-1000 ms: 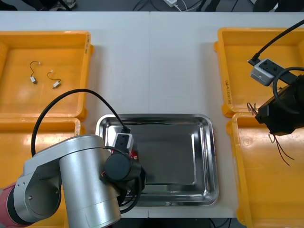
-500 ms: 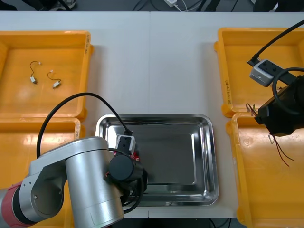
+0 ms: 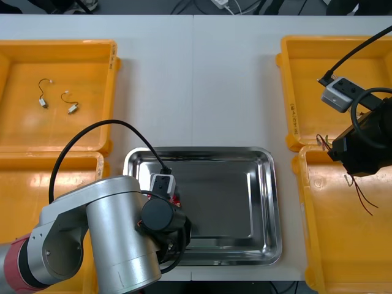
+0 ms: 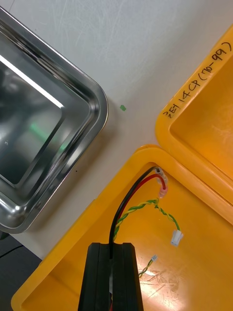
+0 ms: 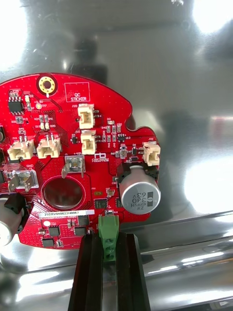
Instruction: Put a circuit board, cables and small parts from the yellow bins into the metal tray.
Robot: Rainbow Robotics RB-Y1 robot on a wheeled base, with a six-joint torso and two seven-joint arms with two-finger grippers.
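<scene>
The left arm (image 3: pixel 104 239) is folded in low at the table's near edge, its wrist bent over the near left corner of the metal tray (image 3: pixel 269 202). Its camera cable loops up and back behind it. The left gripper (image 5: pixel 108 239) points down into the tray, and its black fingers (image 5: pixel 90 252) are clamped on a small green connector (image 5: pixel 108 227) at the rim of the round red circuit board (image 5: pixel 73 155). The board spreads away from the fingertips and faces the wrist camera flat on, with the tray's shiny floor directly behind it. Whether it rests on that floor or hangs just above it cannot be told. From the front, a sliver of red peeks out just beyond the wrist. The right arm (image 3: pixel 367 144) reaches in from the table's right side, with its wrist over the seam between the two yellow bins there. The right gripper (image 4: pixel 113 248) is closed tight on a cable (image 4: pixel 136 188) of black and red wires. The cable runs out past the fingertips to a white plug over the corner of the near bin (image 4: pixel 204 272), with a twisted yellow-green pair beside it. The far bin (image 4: pixel 208 126) lies beyond that plug, and the tray's corner is off to one side of the fingers.
</scene>
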